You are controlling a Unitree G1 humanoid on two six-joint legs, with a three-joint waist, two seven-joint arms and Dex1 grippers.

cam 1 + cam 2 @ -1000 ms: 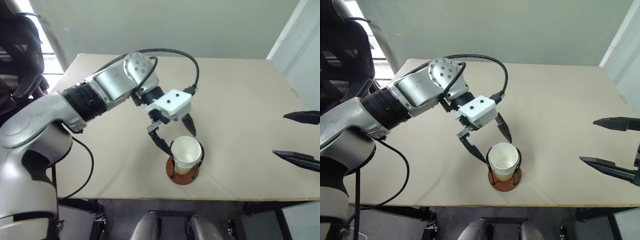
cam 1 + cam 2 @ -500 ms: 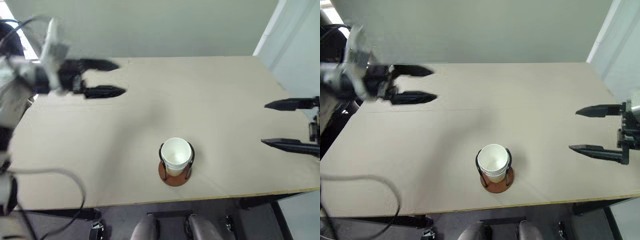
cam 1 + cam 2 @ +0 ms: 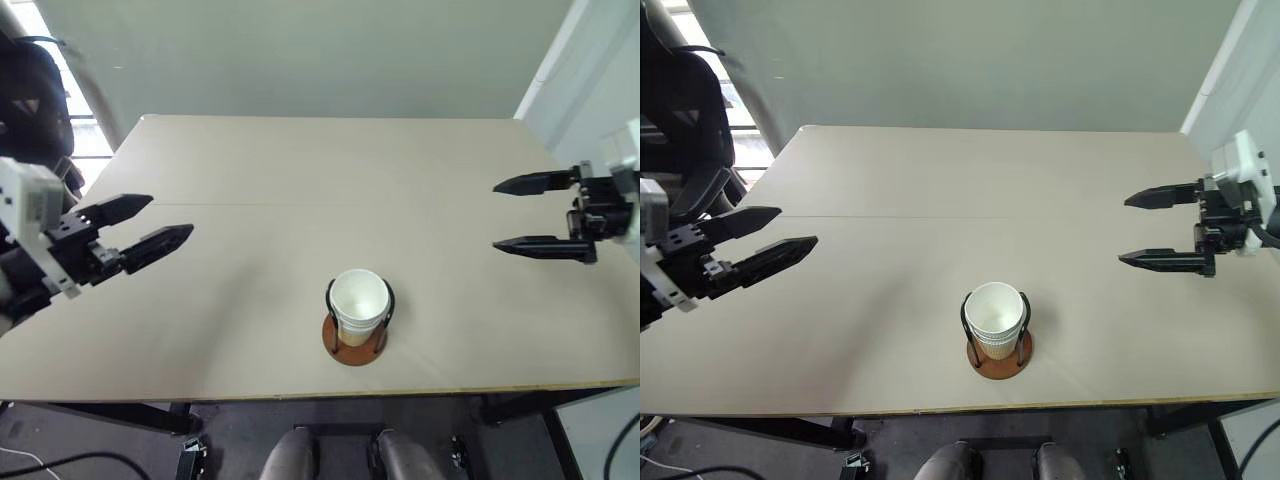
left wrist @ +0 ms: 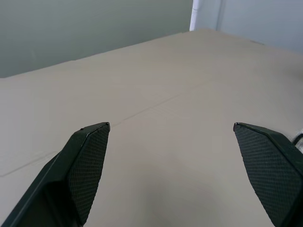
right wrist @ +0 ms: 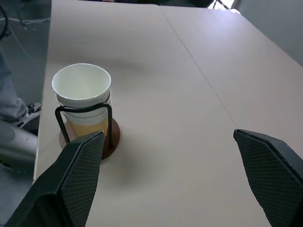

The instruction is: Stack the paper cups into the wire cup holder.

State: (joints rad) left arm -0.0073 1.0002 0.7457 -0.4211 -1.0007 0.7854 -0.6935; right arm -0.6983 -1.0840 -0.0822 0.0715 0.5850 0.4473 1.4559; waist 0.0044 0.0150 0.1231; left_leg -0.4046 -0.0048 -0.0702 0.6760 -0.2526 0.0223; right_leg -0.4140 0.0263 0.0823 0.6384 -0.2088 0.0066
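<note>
- The beige tabletop (image 3: pixel 300 180) carries one group of things, near its front edge at the middle.
- Left claw (image 3: pixel 140 228) hangs over the tabletop's left side, well apart from the wire cup holder, fingers spread wide and holding nothing; my guess is it has no work there.
- Right claw (image 3: pixel 538 212) hangs well apart on the holder's other side, likewise spread and empty.
- The paper cups (image 3: pixel 358 303) sit nested upright as one stack inside the holder, white rims layered, so the stacking looks done.
- The wire cup holder (image 3: pixel 354 345) stands on its reddish-brown disc, black wire loops hugging the stack to keep it upright.
</note>
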